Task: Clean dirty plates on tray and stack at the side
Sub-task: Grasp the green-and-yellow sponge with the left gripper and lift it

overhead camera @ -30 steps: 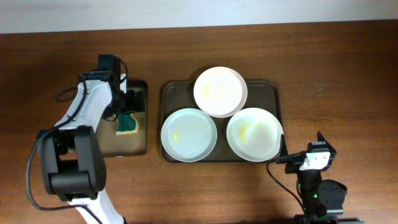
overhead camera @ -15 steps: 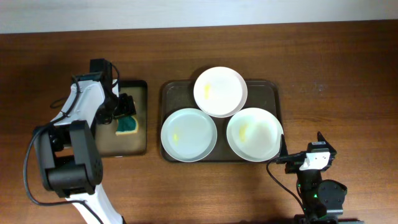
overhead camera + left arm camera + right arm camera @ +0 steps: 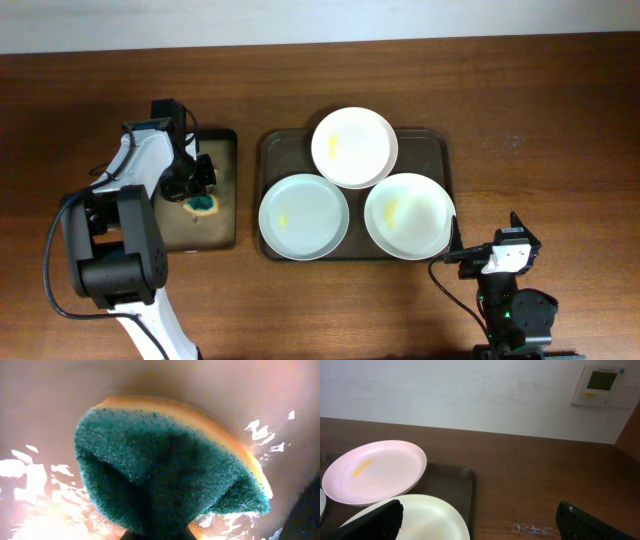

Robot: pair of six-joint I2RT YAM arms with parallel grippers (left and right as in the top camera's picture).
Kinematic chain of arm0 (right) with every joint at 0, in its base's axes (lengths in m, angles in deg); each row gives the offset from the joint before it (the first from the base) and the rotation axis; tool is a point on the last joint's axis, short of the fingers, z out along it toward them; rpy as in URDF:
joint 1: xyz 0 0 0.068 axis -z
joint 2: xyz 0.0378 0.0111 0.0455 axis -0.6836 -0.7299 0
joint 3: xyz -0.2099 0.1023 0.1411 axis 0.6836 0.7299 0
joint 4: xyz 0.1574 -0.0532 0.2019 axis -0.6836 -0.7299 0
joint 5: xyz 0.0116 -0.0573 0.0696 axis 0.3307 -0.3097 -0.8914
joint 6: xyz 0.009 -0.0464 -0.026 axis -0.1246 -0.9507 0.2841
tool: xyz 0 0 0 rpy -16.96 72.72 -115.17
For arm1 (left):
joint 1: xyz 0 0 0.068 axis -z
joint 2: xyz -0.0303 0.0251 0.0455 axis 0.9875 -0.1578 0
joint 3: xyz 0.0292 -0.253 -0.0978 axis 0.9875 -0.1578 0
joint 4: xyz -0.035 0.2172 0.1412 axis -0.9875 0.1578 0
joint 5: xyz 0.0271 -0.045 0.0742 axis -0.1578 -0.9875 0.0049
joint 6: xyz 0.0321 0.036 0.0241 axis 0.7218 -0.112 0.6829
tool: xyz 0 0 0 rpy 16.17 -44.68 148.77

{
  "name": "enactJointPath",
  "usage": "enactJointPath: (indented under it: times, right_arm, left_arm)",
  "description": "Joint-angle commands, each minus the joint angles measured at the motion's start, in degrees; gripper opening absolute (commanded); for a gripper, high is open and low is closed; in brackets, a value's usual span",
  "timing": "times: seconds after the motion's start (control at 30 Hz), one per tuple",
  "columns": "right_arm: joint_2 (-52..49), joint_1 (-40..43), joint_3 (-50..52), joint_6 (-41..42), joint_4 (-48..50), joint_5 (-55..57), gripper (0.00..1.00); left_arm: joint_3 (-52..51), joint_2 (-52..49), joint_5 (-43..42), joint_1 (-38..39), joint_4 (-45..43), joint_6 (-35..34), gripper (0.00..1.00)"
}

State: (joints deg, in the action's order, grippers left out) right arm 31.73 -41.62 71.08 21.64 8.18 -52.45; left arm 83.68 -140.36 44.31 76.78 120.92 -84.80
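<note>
Three white plates lie on the dark tray [image 3: 428, 146]: one at the back [image 3: 353, 147], one front left [image 3: 303, 216], one front right [image 3: 409, 214], each with a faint yellow smear. My left gripper [image 3: 194, 182] is over the small black tray [image 3: 212, 232], shut on a green and yellow sponge [image 3: 205, 206]. In the left wrist view the sponge [image 3: 165, 460] bulges out from the pinch of the left gripper [image 3: 157, 532]. My right gripper [image 3: 484, 230] stands open near the front-right plate [image 3: 432, 515], holding nothing.
The small black tray lies left of the big tray on the wooden table. In the right wrist view the big tray's rim [image 3: 472, 490] ends beside bare table [image 3: 545, 485], and a wall with a control panel [image 3: 602, 385] stands behind.
The left gripper has shut on the sponge, which is now squeezed narrower. The left arm shifted slightly. The right arm and the plates have not moved.
</note>
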Motion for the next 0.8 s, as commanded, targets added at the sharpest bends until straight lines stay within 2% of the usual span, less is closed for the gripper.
enactJointPath:
  times: [0.0,0.07,0.1,0.17,0.2,0.23,0.63,0.67,0.77]
  right_arm:
    - [0.37,-0.37,0.31,-0.42,-0.28,0.5,0.98]
    - [0.37,-0.37,0.31,-0.42,-0.28,0.5,0.98]
    - [0.37,-0.37,0.31,-0.42,-0.28,0.5,0.98]
    - [0.37,-0.37,0.31,-0.42,-0.28,0.5,0.98]
    - [0.37,-0.37,0.31,-0.42,-0.28,0.5,0.98]
    - [0.37,-0.37,0.31,-0.42,-0.28,0.5,0.98]
    - [0.37,-0.37,0.31,-0.42,-0.28,0.5,0.98]
    - [0.37,-0.37,0.31,-0.42,-0.28,0.5,0.98]
    - [0.37,-0.37,0.31,-0.42,-0.28,0.5,0.98]
  left_arm:
    - [3.74,-0.94,-0.63,0.07,3.21,-0.11,0.0]
    - [6.86,-0.94,-0.63,0.07,6.16,-0.11,0.0]
    - [9.11,-0.94,-0.63,0.07,8.09,-0.09,0.09]
    - [11.65,-0.94,-0.61,0.07,10.16,-0.09,0.5]
    - [11.87,-0.96,-0.61,0.07,10.21,-0.09,0.88]
    - [11.63,-1.01,-0.61,0.07,10.03,-0.09,0.99]
    - [10.34,-10.8,-0.35,0.07,9.4,-0.07,0.99]
    - [10.34,-11.58,0.48,0.07,9.44,-0.09,0.9]
    - [10.38,-11.58,4.13,0.07,9.75,-0.09,0.38]
